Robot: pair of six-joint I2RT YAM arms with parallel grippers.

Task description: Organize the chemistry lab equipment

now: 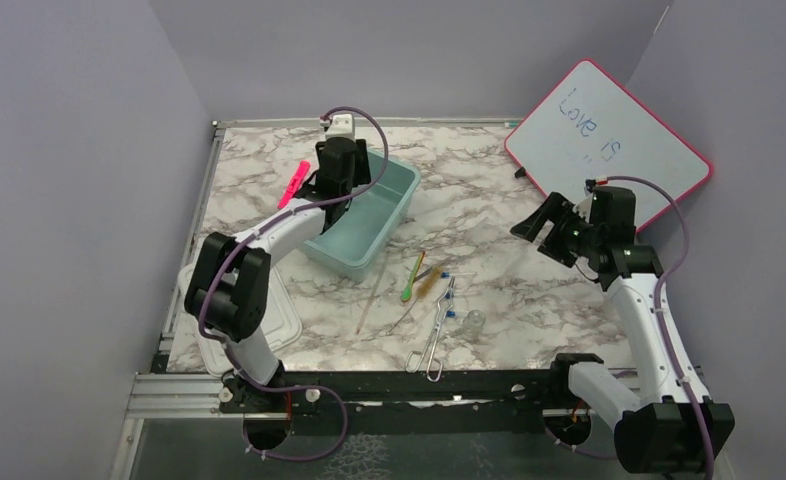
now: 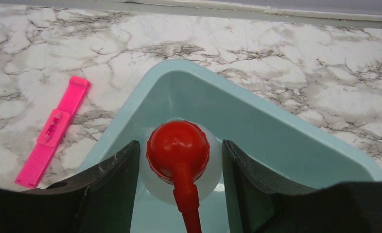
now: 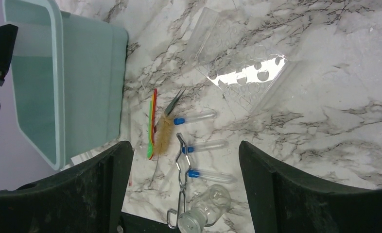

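Left gripper: over the far left corner of the teal bin. Its fingers look clamped on the red-capped wash bottle, with a pale rounded part around the cap filling the gap between them. The bottle hangs above the bin's inside, probably so that letting go drops it straight in.

Right gripper: jaws spread wide and holding nothing, hovering over the right side of the table. Its wrist camera faces the loose pile. This reads as a waiting pose, clear of the left arm and lined up for a later pick.

Pile, mid-table, right of the bin:
- The green-handled tool and tan-bristled wire brush lie touching.
- The metal tongs run towards the near edge.
- Three blue-capped tubes lie parallel.
- The small clear glass vessel lies on its side at the near end.
- The thin clear rod lies closest to the bin.
- A clear holed rack lies flat close by the tubes.

None of these is in the bin yet. The flat pink plastic strip lies left of the bin and is not lab gear.
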